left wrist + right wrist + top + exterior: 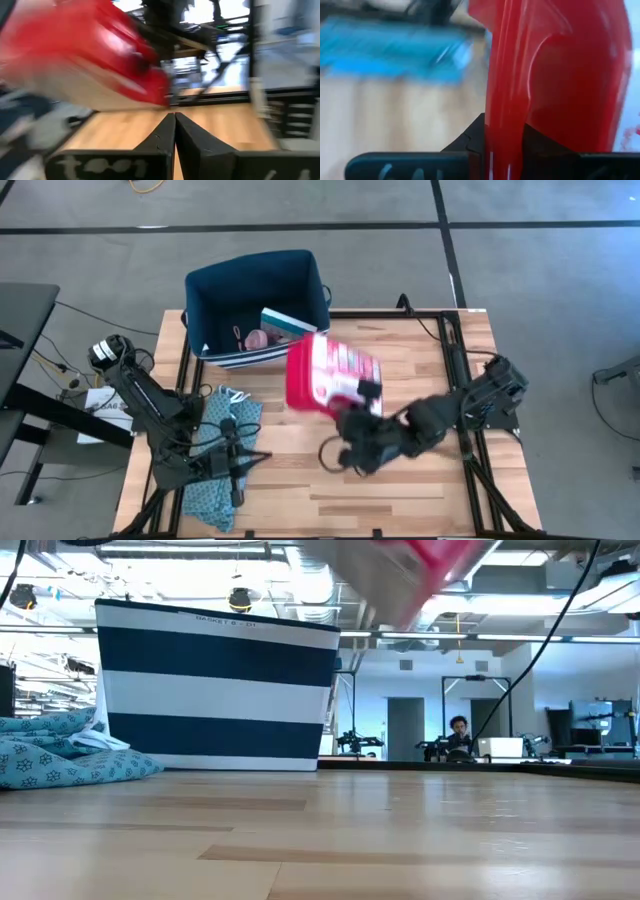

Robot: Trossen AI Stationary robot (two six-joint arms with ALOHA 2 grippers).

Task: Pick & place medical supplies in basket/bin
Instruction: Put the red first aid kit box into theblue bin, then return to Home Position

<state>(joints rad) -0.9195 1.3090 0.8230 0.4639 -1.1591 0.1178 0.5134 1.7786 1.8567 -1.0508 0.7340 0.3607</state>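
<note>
- Red, glossy hard-plastic first-aid case with white print (325,375) hangs above the wooden bench (400,470), just beside the dark navy fabric bin (255,300).
- Right gripper (502,137): fingers clamp its thin edge.
- Likely stiff, light and slippery; an edge pinch may let it swing.
- Left gripper (174,131) rests over the teal patterned cloth (215,445), fingers closed and empty.

Two dark jointed arms, black wedge-shaped fingers (165,137) (cables trailing).
</note>
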